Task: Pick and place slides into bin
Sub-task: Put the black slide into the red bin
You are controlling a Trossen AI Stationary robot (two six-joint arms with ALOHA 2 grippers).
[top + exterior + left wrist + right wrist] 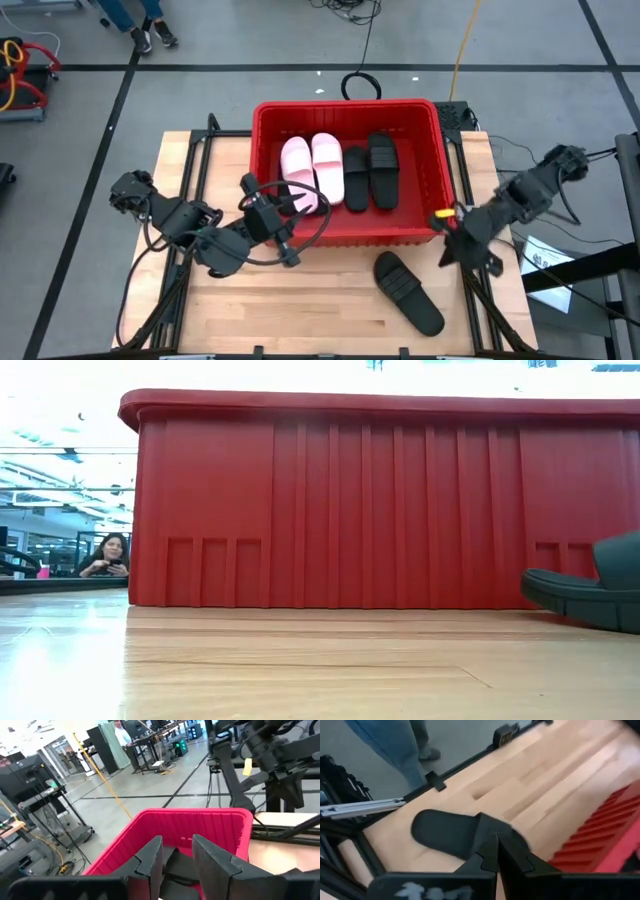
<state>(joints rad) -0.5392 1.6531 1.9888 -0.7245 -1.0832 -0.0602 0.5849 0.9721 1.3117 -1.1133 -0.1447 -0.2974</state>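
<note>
Bin [440,170] sits at the table's far middle, already holding slides side by side: two pink [312,170], two black [370,170], with more black ones under the pink. I judge they lie parallel so the last one still fits. That last black slide [408,292] lies on the wood just outside the bin's near wall, toward the right arm.

Left gripper [290,205] hangs over the bin's near-left rim, fingers spread, holding nothing. Right gripper [496,851] is near the bin's right corner, fingers pressed together, aimed at the loose slide.

No legible brand or writing on bin or slides.
</note>
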